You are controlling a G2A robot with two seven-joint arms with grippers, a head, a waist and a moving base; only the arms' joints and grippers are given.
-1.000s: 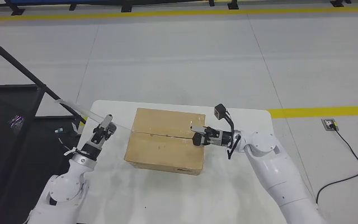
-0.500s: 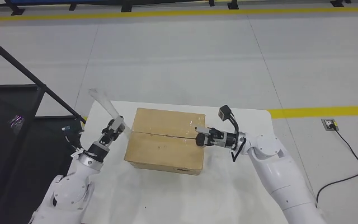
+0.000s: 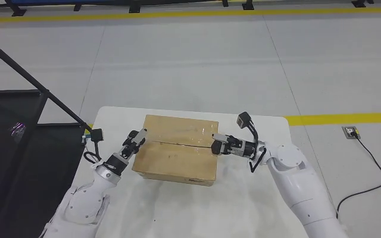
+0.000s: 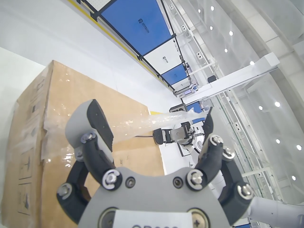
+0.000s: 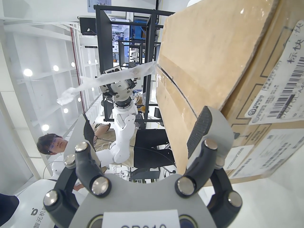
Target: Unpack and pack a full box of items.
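The cardboard box (image 3: 175, 149) sits near the middle of the white worktop (image 3: 250, 196), its flaps down and meeting along a seam that runs from side to side. Its far edge lies close to the worktop's far edge. A wide bare stretch lies in front of the box, on the robot's side. There is more free surface on the right of the box than on the left.

The left claw (image 3: 137, 138) is just beside the box's left end, at the height of the seam, with its fingers spread wide and holding nothing. A strip of clear tape (image 4: 152, 122) is fixed to that end of the box, runs out between the spread fingers, and ends loose in the air beyond them. It appears to touch the tip of one finger.

The right claw (image 3: 215, 144) is at the box's right edge, also at the seam. It is spread open too, with one finger over the box's top corner.

A black frame (image 3: 36, 89) stands just off the worktop's left side.
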